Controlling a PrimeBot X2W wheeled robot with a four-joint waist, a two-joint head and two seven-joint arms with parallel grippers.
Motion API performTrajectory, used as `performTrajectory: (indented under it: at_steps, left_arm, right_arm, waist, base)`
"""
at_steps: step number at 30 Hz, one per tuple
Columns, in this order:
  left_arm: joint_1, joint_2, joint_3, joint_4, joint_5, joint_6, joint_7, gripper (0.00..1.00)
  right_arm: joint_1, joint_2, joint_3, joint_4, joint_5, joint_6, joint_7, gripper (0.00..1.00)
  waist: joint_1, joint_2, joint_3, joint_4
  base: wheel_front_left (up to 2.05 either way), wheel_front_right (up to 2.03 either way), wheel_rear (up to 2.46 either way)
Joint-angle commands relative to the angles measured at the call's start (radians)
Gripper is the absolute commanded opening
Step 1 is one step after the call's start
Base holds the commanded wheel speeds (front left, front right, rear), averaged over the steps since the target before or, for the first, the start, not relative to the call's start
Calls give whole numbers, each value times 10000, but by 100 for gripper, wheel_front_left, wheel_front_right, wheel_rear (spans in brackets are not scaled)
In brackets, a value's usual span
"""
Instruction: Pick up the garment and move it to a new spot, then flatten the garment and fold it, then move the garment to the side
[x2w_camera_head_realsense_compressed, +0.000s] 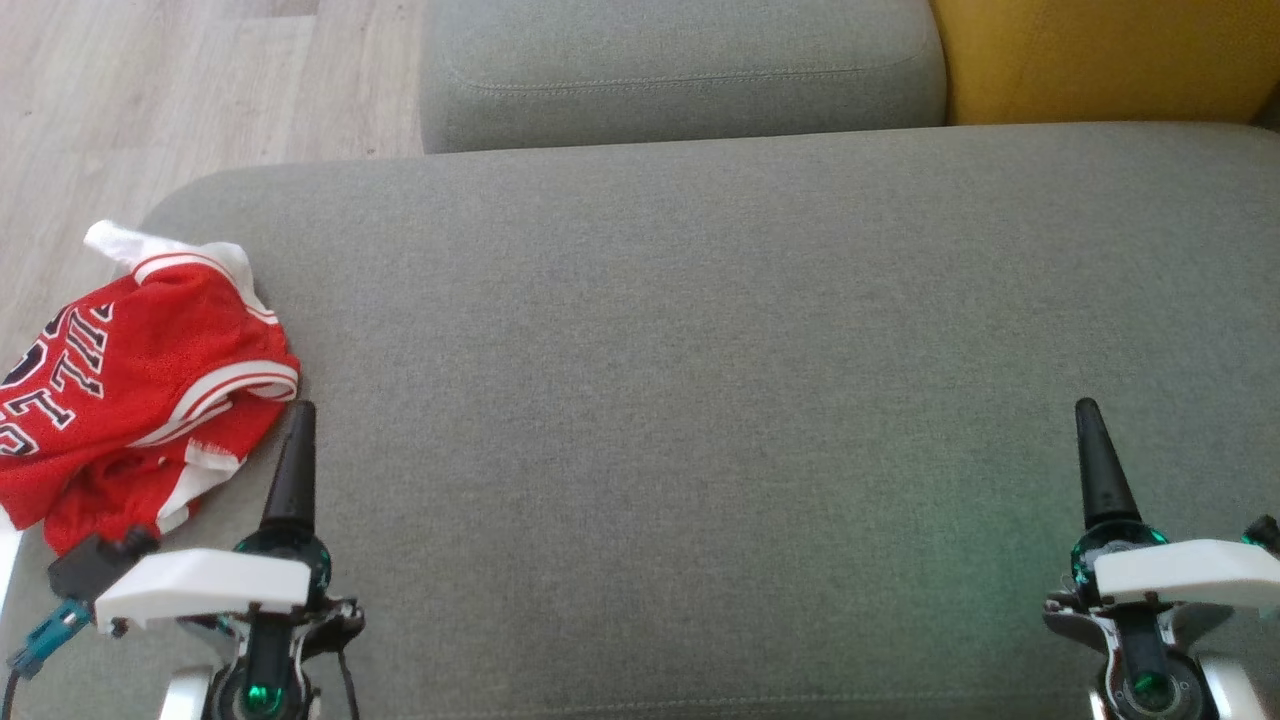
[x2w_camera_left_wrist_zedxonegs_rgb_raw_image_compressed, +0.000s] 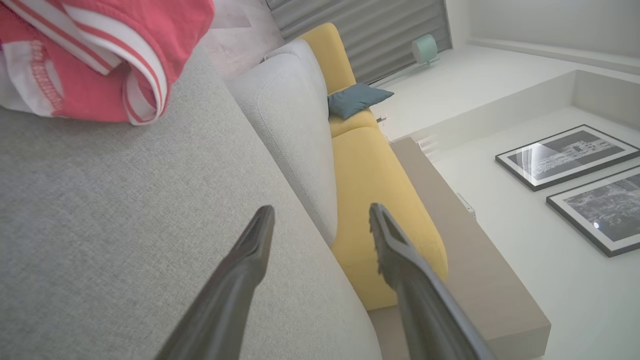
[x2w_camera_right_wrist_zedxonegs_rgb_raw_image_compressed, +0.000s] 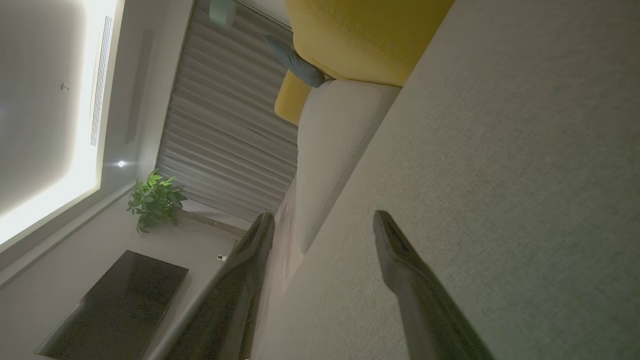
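Red-and-white garment (x2w_camera_head_realsense_compressed: 140, 390) is seen crumpled at the L edge of the grey sofa seat (x2w_camera_head_realsense_compressed: 700, 330), partly hanging over it. The left hand (x2w_camera_left_wrist_zedxonegs_rgb_raw_image_compressed: 322, 212) is held open w/ nothing gripped, just beside the garment's hem. The right hand (x2w_camera_right_wrist_zedxonegs_rgb_raw_image_compressed: 325, 217) is likewise spread open & empty, well apart from it, over the seat's R side.

We record a red jersey (x2w_camera_head_realsense_compressed: 140, 380) with white striped trim and dark lettering, a plain grey cushion (x2w_camera_head_realsense_compressed: 700, 400) and a yellow cushion (x2w_camera_head_realsense_compressed: 1100, 60).
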Motion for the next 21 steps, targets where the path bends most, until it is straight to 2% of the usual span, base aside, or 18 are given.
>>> performTrajectory:
  at_steps: [1,21]
  left_arm:
    - [-572,186,65,-453,316,-34,-102,100]
    - [-610,468,-376,-722,3477,-29,-686,100]
  right_arm:
    - [-631,-229,130,-452,-363,18,-73,100]
    - [-575,-272,543,-675,-3336,24,-236,100]
  waist:
    - [0,0,-6,1]
    - [0,0,-111,-46]
  base:
    - [0,0,0]
    - [0,0,0]
